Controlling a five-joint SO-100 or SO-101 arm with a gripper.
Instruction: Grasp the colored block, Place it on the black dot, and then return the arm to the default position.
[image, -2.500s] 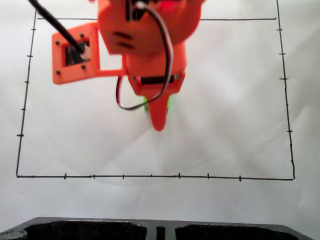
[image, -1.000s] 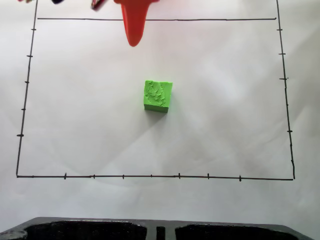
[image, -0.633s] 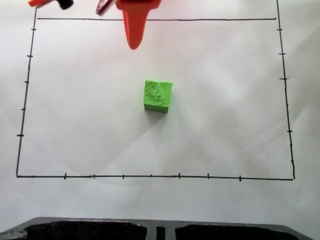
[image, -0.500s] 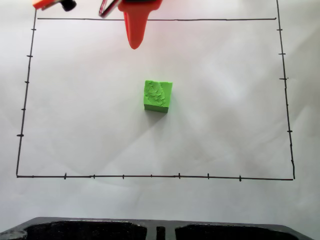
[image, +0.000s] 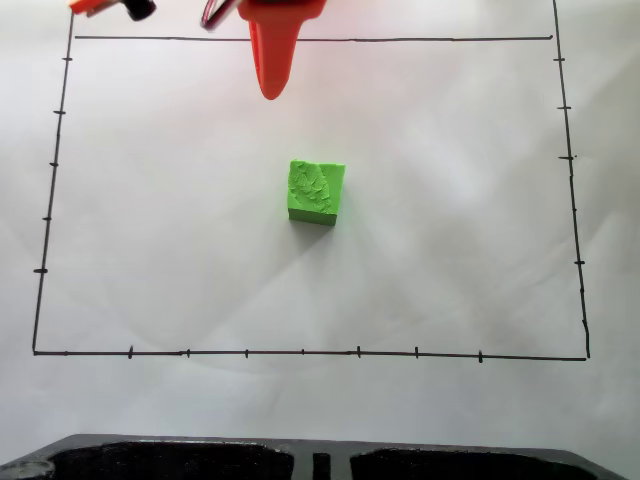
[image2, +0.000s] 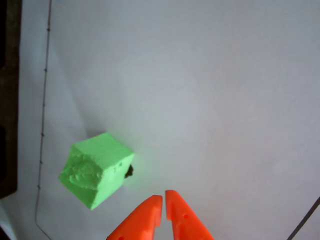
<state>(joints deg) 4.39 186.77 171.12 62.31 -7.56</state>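
The lime-green colored block (image: 317, 192) sits alone on the white paper near the middle of the drawn rectangle, its bumpy face up. In the wrist view the block (image2: 95, 169) covers most of the black dot (image2: 129, 171), of which a small dark sliver peeks out at its right edge. The orange arm's pointed gripper (image: 272, 88) hangs at the top edge of the fixed view, well above and left of the block. In the wrist view the gripper (image2: 163, 201) is shut with nothing between its tips, to the lower right of the block.
A thin black border line (image: 300, 352) with tick marks frames the paper. A black base (image: 320, 458) runs along the bottom edge of the fixed view. A dark strip (image2: 9, 100) lies along the left edge of the wrist view.
2.5 s ago the arm stood over the block; it has since closed its gripper and drawn back to the top edge. Over the last second it has barely shifted and the block has stayed put.
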